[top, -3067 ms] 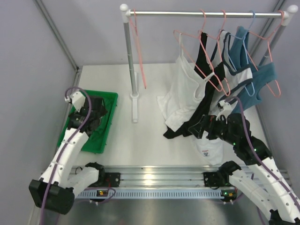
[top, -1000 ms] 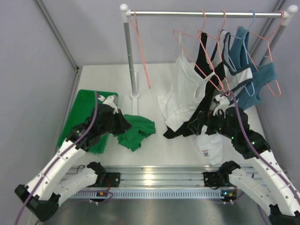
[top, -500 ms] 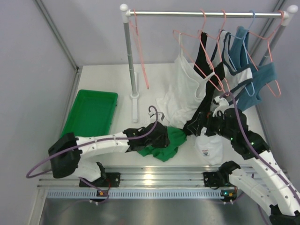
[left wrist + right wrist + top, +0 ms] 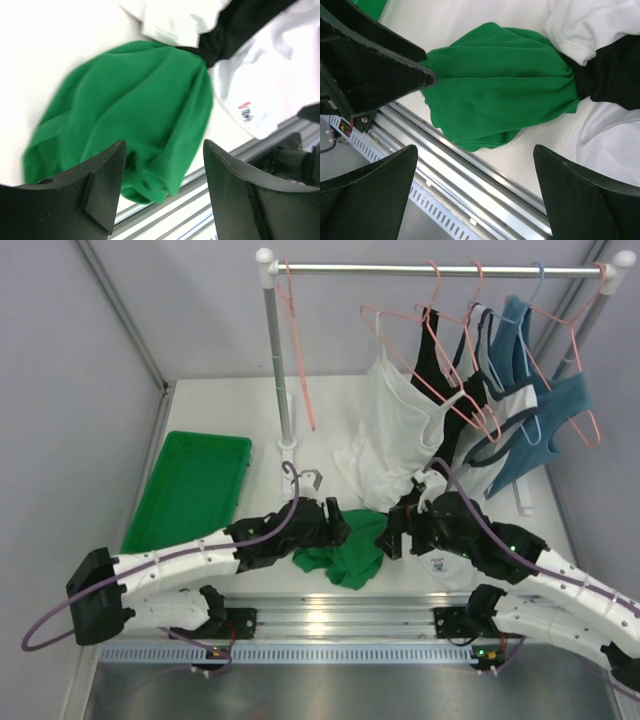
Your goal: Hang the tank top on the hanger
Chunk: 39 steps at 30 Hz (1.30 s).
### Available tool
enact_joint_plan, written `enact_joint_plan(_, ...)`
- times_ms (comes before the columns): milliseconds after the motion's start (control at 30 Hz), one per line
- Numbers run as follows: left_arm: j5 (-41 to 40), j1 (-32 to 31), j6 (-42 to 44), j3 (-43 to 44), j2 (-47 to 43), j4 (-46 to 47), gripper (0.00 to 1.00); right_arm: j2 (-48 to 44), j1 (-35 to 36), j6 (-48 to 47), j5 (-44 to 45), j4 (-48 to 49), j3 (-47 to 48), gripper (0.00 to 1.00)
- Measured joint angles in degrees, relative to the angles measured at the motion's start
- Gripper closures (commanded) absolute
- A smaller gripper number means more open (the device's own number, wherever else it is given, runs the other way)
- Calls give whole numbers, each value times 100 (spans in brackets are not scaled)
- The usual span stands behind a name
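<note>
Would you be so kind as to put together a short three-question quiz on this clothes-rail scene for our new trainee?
1. True or false: the bright green fabric tank top lies crumpled on the white table.
2. Pick one. The right gripper is: A, shut on the tank top; B, open over the tank top; C, out of view.
3. In a word or two: what colour is the bare thin wire clothes hanger at the left end of the silver metal clothes rail?

Key: 1 true; 2 B; 3 salmon-pink.
</note>
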Motion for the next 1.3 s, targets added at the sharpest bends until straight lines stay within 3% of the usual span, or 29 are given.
enact_joint_plan(200, -505, 125, -245, -160, -444, -883, 37, 444, 1141, 634, 798, 98, -4, 17)
enact_joint_plan(400, -804, 129, -780, -590, -1204, -1928, 41, 1213, 2621, 1663, 1580, 363, -81, 21)
enact_joint_plan(533, -835, 133, -1016, -975, -1864, -2356, 41, 1770, 3145, 2262, 1821, 610, -229, 25)
enact_joint_plan(700, -719, 133, -1099, -1364, -1987, -2382, 37, 2684, 3307, 2739, 1989, 901, -223, 30)
enact_joint_plan(900, -566, 251, -942, -1589, -1631, -2024, 36, 3099, 3335, 3058, 2192, 1054, -223, 30)
enact_joint_plan(1300, 227, 918, -284, -1867, -1005, -710, 50, 3792, 3333, 3298, 2385, 1423, -223, 35)
